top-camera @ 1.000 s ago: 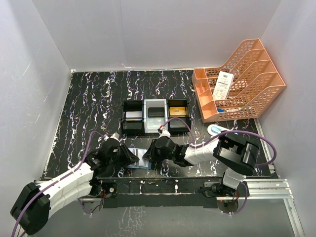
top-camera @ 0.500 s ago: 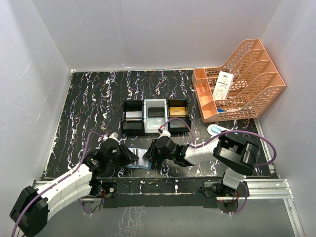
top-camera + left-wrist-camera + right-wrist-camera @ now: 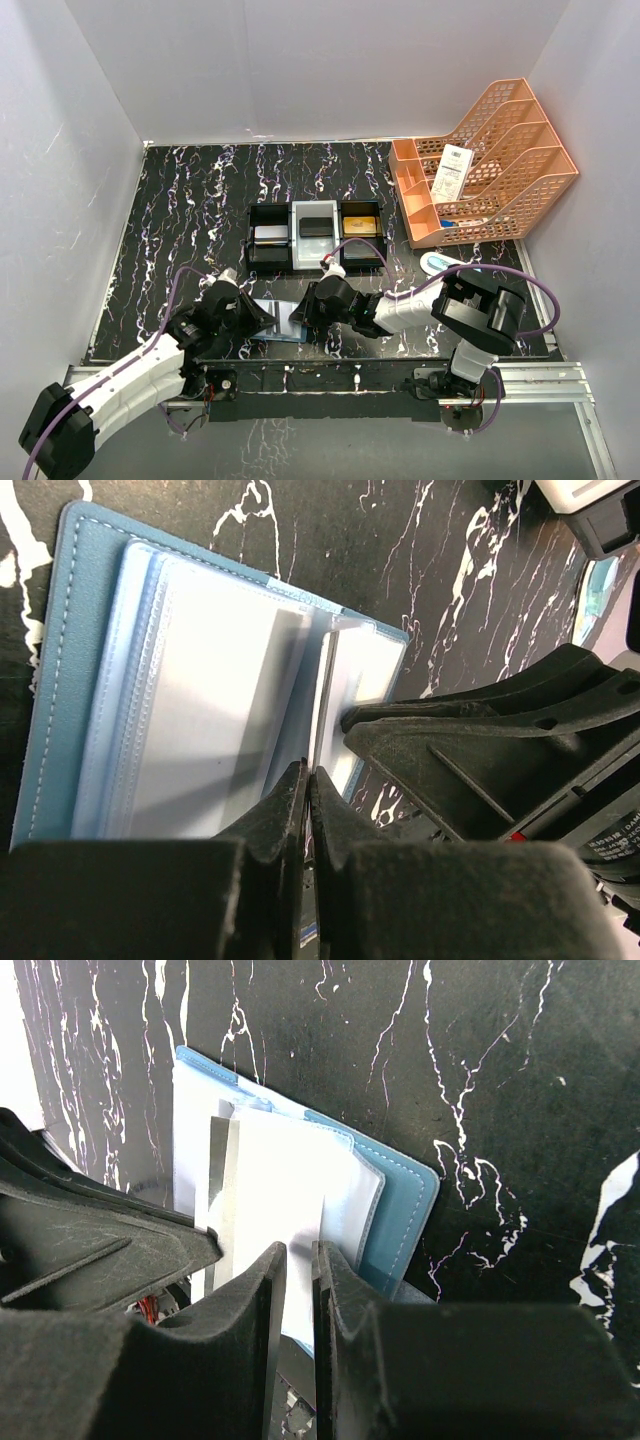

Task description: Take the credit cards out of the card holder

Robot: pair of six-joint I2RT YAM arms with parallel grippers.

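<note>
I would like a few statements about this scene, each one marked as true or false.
1. The card holder lies open on the table. True.
2. The gold card is in the left compartment of the tray. False: it is in the right compartment.
3. The left hand is wide open. False: it is shut, at the card holder's pockets.
4. The paper slip stands in the orange rack. True.

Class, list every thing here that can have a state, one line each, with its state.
card holder, open on the table
left gripper, shut at an inner pocket edge
right gripper, pinching a clear pocket leaf
tray, a credit card in each compartment
file rack, holding a paper slip
</note>
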